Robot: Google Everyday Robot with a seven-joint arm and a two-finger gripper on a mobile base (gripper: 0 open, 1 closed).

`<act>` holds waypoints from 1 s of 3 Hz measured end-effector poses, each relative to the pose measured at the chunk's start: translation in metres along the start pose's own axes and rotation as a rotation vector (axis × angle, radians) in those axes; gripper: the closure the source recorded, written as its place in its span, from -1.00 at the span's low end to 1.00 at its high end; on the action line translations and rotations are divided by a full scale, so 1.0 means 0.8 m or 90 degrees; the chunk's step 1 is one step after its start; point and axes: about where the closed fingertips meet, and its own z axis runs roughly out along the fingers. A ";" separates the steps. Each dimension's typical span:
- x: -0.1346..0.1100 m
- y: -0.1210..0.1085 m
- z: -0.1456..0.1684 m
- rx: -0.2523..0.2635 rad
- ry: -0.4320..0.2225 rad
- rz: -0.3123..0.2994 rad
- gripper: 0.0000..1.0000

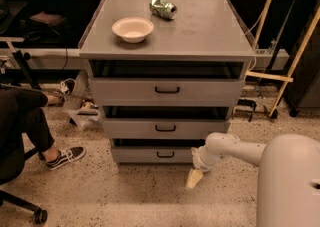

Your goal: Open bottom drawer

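Note:
The bottom drawer (pixel 145 155) is the lowest and narrowest of three grey fronts on the cabinet, with a small black bar handle (pixel 165 154) at its middle. My white arm reaches in from the lower right. Its gripper (pixel 194 179) hangs pointing down at the floor, just below and to the right of that drawer's front, right of the handle. It touches nothing that I can see.
A cream bowl (pixel 133 29) and a crushed green can (pixel 163 7) lie on the cabinet top (pixel 200 36). A seated person's leg and black shoe (pixel 65 156) are at the left, with an office chair base (pixel 30 211). Wooden poles (pixel 295 61) lean at the right.

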 end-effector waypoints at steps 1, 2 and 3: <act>0.012 -0.006 0.026 -0.017 0.003 0.013 -1.00; 0.032 -0.031 0.071 -0.010 -0.030 0.051 -1.00; 0.047 -0.095 0.095 0.050 -0.069 0.094 -1.00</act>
